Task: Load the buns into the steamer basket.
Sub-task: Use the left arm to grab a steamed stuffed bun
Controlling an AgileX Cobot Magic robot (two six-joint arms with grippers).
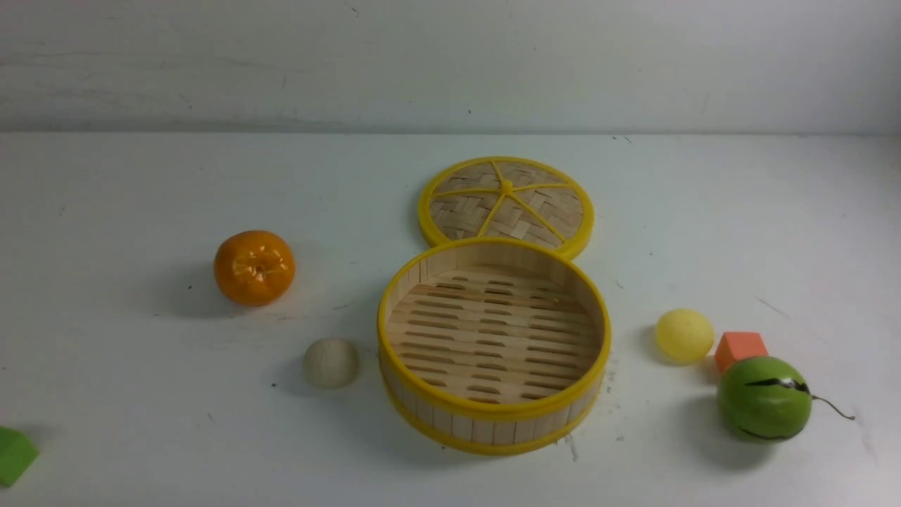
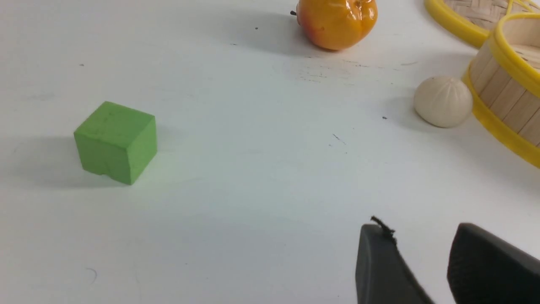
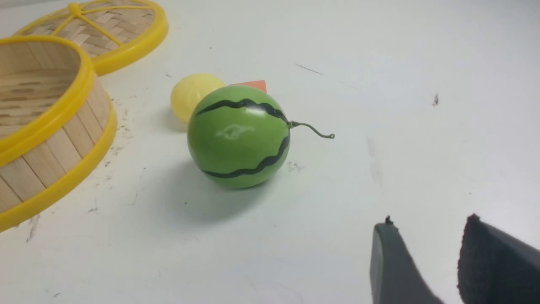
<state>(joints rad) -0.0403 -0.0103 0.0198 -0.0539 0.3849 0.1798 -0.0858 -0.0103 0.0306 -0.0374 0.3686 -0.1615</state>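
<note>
The steamer basket (image 1: 493, 415) stands empty at the table's middle, also seen from the left wrist (image 2: 502, 84) and the right wrist (image 3: 63, 126). A cream bun (image 1: 330, 362) lies just left of it, close to its wall (image 2: 443, 101). A pale yellow bun (image 1: 684, 336) lies to the basket's right, half hidden behind the green ball in the right wrist view (image 3: 190, 95). My left gripper (image 2: 422, 230) and right gripper (image 3: 428, 223) both hover open over bare table, far from the buns, with nothing between the fingers. Neither arm shows in the front view.
The flat woven lid (image 1: 505, 204) lies behind the basket. An orange (image 1: 254, 267) sits at the left, a green cube (image 1: 13, 454) at the front left. A green striped ball with a stem (image 1: 764, 398) and an orange block (image 1: 740, 348) crowd the yellow bun.
</note>
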